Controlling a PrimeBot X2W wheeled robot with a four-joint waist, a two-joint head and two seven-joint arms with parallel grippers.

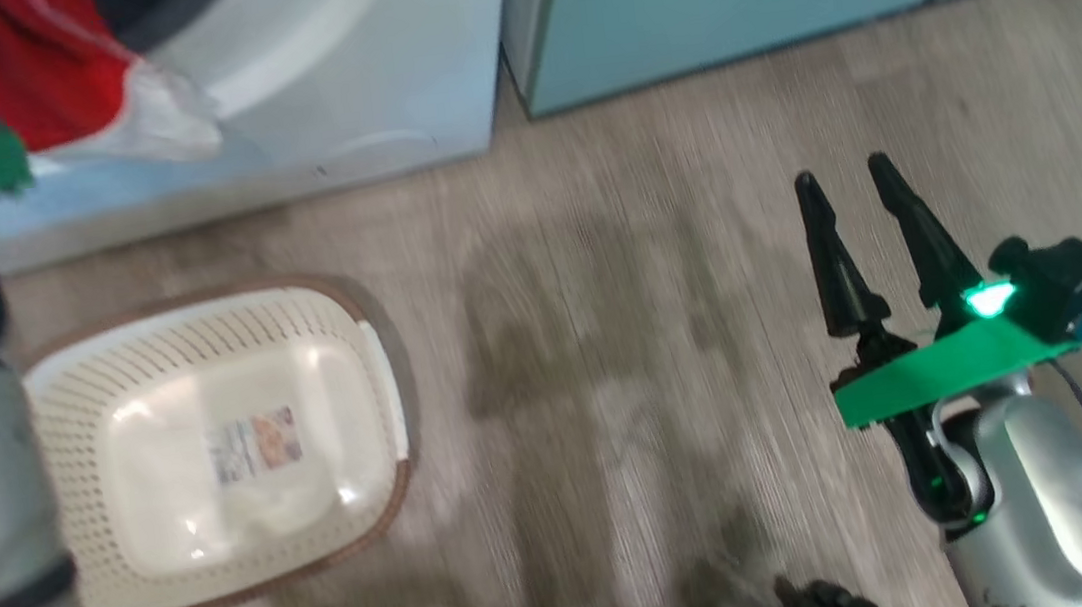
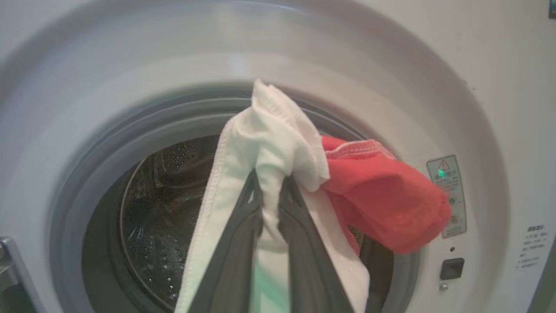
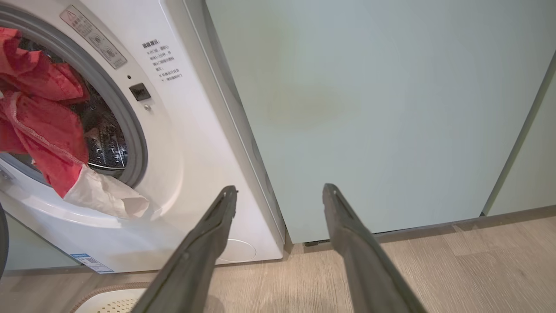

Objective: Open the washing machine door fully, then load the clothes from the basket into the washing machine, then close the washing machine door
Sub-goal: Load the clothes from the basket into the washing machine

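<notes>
We see the left hand clamped on the clothes at the mouth of the washing machine. The steel drum lies straight ahead along its fingers, slightly left. The right hand, fingers apart and empty, hovers well apart, to the right of the basket.

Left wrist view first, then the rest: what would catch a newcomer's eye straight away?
The red and white clothes dangle at the open mouth of the washing machine, pinched in the left gripper. In the head view the basket sits on the wood floor, its label uncovered, and the right gripper hangs open to its right.
</notes>
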